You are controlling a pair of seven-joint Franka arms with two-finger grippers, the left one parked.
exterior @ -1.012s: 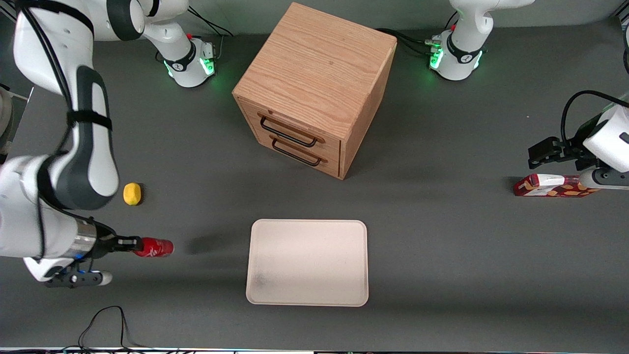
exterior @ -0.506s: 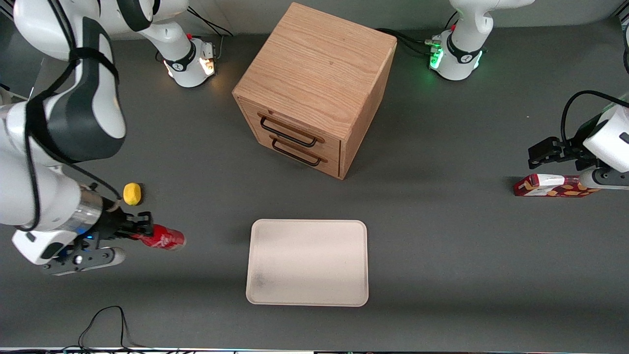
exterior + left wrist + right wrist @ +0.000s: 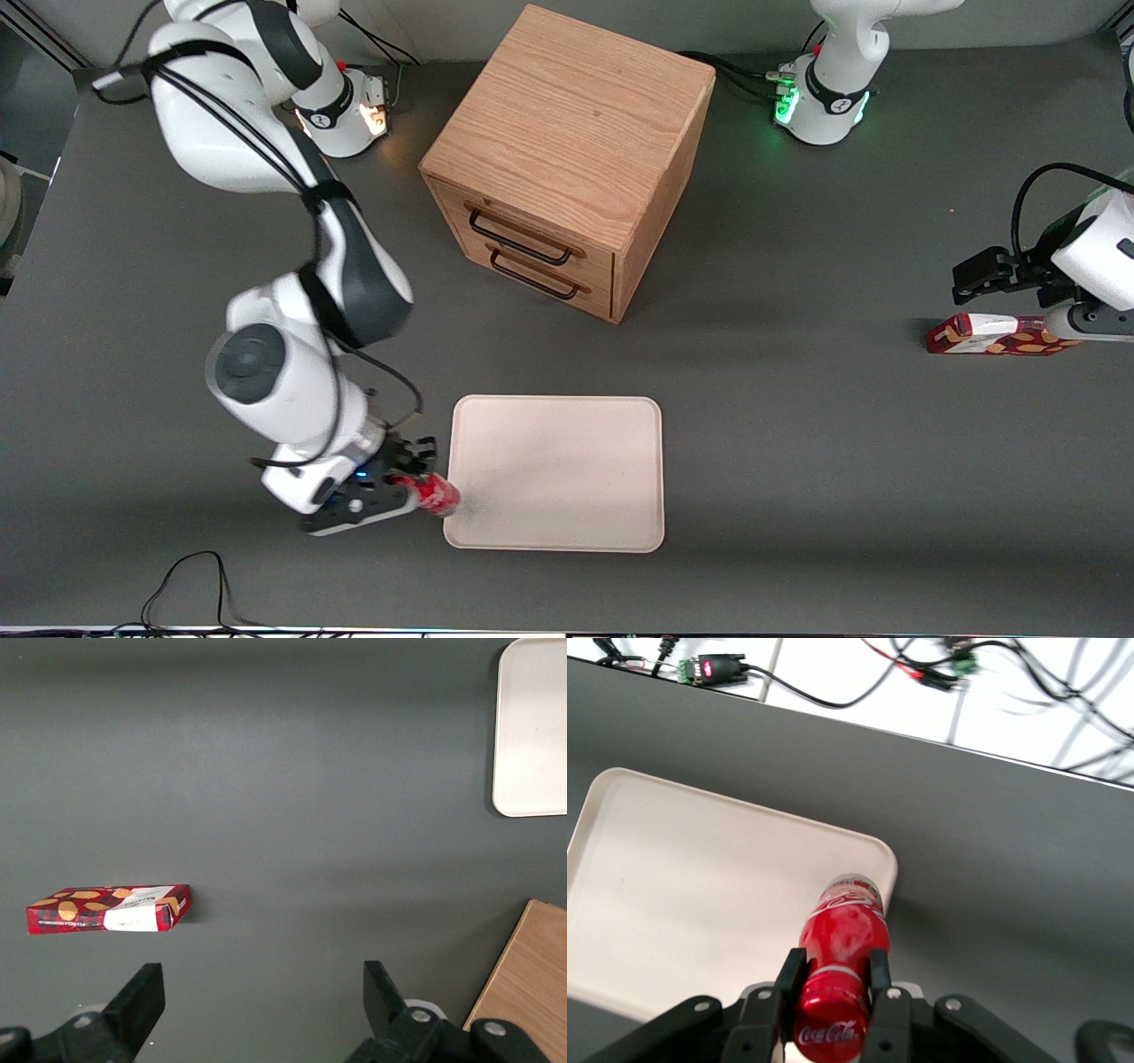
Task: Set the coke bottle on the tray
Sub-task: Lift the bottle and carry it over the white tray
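Observation:
The coke bottle [image 3: 438, 494] is small, glossy red, with a red cap and white script logo. My right gripper [image 3: 413, 486] is shut on its neck and holds it roughly upright, its base over the smudged corner of the tray [image 3: 567, 443] nearest the working arm and the front camera. In the right wrist view the fingers [image 3: 790, 978] clamp the bottle [image 3: 843, 935] just below the cap, at the gripper [image 3: 833, 979], with the cream tray [image 3: 700, 895] under its far end. The tray is large, flat and bare.
A wooden two-drawer cabinet [image 3: 567, 159] stands farther from the front camera than the tray. A red-and-orange patterned carton [image 3: 997, 335] lies toward the parked arm's end of the table and shows in the left wrist view [image 3: 108, 908]. A black cable [image 3: 190, 576] loops at the front edge.
My right arm has swung toward the tray carrying the coke bottle, from the working arm's end of the table to the tray's near corner. The yellow object seen earlier is now hidden.

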